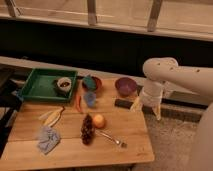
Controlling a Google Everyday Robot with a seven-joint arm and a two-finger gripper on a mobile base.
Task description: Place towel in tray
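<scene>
Farthest left of the hand, the green tray (40, 85) sits at the bench's (65, 150) back corner with a small cup (63, 85) inside, leaving bare floor for the cloth. The towel (48, 139) lies crumpled at the front edge, far left of the hand and nearer the viewer than the tray; it is not yet picked up. Closer in come a banana (52, 116), a blue cup (90, 98), an orange (99, 120) and a purple bowl (125, 86). The hand (146, 106) hangs off the bench's right end, pointing down, apparently released, tips spread and grasping nothing. It is probably parked clear of the clutter before reaching across.
</scene>
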